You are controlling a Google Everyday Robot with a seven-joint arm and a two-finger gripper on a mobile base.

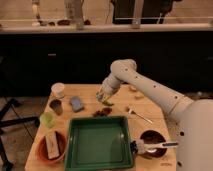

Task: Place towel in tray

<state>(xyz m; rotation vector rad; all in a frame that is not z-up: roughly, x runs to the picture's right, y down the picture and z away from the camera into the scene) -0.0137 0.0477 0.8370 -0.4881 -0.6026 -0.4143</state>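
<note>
The towel (76, 103), a small pale grey-blue cloth, lies on the wooden table left of centre. The green tray (80, 155) sits at the front middle with nothing in it. My gripper (103, 95) hangs low over the table behind the tray, shut, with nothing visibly held. It is to the right of the towel and apart from it. A small green object (108, 103) lies just under and beside the gripper.
A white cup (58, 90), a metal cup (55, 106) and a small green cup (46, 119) stand at the left. An orange bowl (44, 150) is at the front left and a brown bowl (150, 136) with a utensil at the front right. A fork (140, 116) and dark scraps (102, 112) lie behind the tray.
</note>
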